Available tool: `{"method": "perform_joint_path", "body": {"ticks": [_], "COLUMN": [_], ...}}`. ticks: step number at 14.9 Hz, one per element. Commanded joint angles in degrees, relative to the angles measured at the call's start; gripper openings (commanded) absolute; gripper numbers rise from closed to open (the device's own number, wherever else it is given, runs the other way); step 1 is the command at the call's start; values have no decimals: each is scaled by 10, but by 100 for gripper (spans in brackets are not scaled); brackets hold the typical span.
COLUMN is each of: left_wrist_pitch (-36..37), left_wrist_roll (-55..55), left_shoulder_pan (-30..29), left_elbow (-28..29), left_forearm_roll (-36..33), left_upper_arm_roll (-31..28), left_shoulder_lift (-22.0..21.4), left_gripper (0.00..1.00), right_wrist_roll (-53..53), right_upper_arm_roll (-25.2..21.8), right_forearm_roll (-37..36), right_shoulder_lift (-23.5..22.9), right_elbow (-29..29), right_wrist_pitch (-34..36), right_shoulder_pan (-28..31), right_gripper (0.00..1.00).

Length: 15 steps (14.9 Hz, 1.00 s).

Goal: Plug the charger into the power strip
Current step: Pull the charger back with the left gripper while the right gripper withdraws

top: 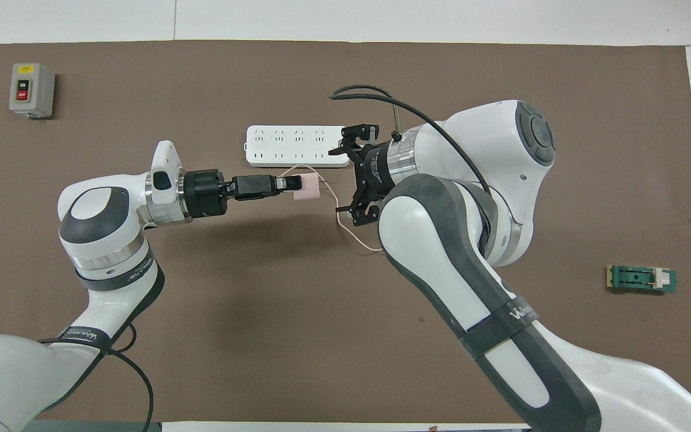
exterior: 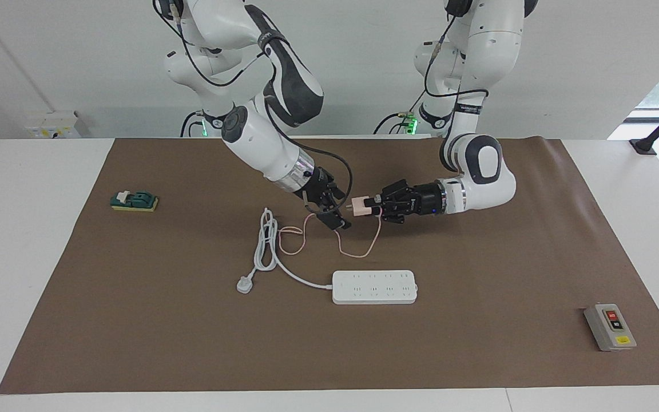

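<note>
Here, above the mat, the left gripper (exterior: 370, 204) pinches the pink charger (exterior: 358, 206), while the right gripper (exterior: 338, 209) hangs spread open just beside it; farther from the robots lies the power strip (exterior: 374, 286)

Gripping the pink charger (top: 306, 186) in the left hand (top: 288, 185), above the worktop (top: 261, 336). Spreading the right hand (top: 345, 174) wide just beside it, apart. Lying near both hands, the power strip (top: 273, 146).

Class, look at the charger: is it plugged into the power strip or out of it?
Out: the charger hangs in the left gripper, above the mat, apart from the power strip.
</note>
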<state>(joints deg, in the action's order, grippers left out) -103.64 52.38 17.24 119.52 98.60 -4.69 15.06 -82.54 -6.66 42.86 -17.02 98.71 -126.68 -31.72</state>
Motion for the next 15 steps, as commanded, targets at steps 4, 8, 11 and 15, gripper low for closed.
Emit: {"method": "perform_joint_path", "body": {"ticks": [4, 8, 11, 15], "left_wrist_pitch": [-37, -68, -60, -32], "left_wrist_roll": [-52, -177, -312, -411], "left_shoulder_pan": [-54, -85, -92, -102], "left_elbow": [-29, -88, -131, -165], "left_forearm_roll": [-90, -249, -389, -536], "left_upper_arm_roll": [-2, -2, -2, -2], "left_shoulder_lift": [-10, -39, -68, -95], "left_gripper": [0, 0, 0, 0], "right_wrist_roll": [122, 192, 327, 433], "right_upper_arm_roll": [-1, -1, -2, -3], "right_forearm_roll": [-142, -250, -297, -393], "right_shoulder_lift": [53, 130, 164, 201], "right_elbow": [-4, -5, -6, -6], "right_wrist_pitch": [84, 189, 257, 338], "right_shoulder_pan": [46, 93, 133, 143], "right_gripper": [100, 100, 100, 100]}}
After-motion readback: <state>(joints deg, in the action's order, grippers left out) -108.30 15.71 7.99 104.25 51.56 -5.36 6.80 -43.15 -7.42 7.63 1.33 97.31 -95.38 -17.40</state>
